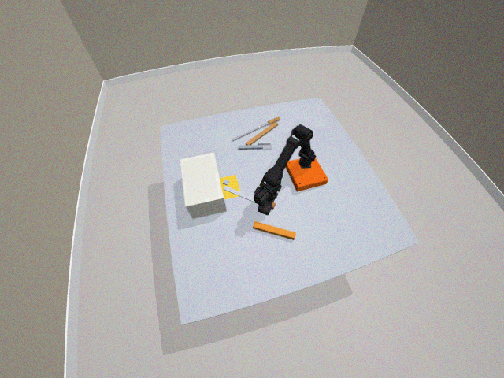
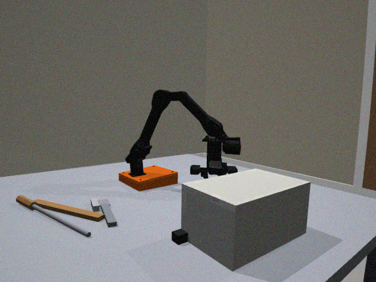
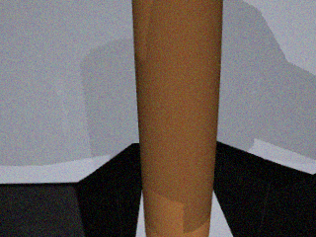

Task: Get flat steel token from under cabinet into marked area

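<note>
The gripper (image 1: 268, 204) (image 2: 214, 174) (image 3: 178, 190) points down, shut on the orange-brown handle (image 3: 179, 89) (image 1: 273, 205) of a tool. The tool's thin shaft runs to a flat pale blade (image 1: 232, 190) over the yellow marked area (image 1: 234, 179), its end close to the cabinet (image 1: 199, 179) (image 2: 271, 229). The small grey token (image 1: 225, 182) shows on the marked area's cabinet side, just beside the blade's end. Whether it touches the blade or cabinet, or lies wholly inside the area, I cannot tell. Blade height is also unclear. The vent slots are hidden.
An orange bar (image 1: 273, 230) lies near the gripper. A rod with a wooden handle (image 1: 252, 131) (image 2: 60, 220), a wooden stick (image 1: 262, 133) (image 2: 69, 210) and a grey metal piece (image 1: 250, 147) (image 2: 108, 214) lie together. A black cube (image 2: 180, 236) sits beside the cabinet.
</note>
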Available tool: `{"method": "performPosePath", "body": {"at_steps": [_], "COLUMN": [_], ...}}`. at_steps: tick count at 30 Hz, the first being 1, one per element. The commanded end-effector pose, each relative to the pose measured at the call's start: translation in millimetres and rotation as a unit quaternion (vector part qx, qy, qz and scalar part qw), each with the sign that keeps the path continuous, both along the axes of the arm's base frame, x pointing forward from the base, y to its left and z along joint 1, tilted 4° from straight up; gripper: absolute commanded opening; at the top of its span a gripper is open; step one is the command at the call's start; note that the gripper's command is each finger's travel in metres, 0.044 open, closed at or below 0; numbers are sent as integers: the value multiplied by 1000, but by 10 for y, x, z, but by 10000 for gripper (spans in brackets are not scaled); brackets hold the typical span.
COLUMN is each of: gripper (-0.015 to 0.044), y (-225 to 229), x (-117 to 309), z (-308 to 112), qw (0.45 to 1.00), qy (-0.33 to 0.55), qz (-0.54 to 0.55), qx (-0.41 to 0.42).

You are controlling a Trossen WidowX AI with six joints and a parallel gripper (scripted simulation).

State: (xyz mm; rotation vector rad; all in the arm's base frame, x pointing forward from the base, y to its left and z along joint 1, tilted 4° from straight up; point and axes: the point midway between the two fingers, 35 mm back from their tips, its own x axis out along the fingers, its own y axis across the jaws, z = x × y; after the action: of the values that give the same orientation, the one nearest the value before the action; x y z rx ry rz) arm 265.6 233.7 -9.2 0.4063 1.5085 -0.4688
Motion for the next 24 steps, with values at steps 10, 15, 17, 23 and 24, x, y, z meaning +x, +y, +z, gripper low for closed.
{"method": "performPosePath", "body": {"at_steps": [10, 15, 17, 23, 24], "gripper": [0, 0, 0, 0, 0], "y": [-9, -27, -31, 7, 17], "x": [-23, -52, -60, -58, -57], "z": [166, 204, 211, 212, 212], "qw": [1000, 1000, 1000, 1000, 1000], "qy": [1, 1, 1, 1, 1], "qz": [1, 1, 0, -1, -1], "qx": [-1, -1, -1, -1, -1]}}
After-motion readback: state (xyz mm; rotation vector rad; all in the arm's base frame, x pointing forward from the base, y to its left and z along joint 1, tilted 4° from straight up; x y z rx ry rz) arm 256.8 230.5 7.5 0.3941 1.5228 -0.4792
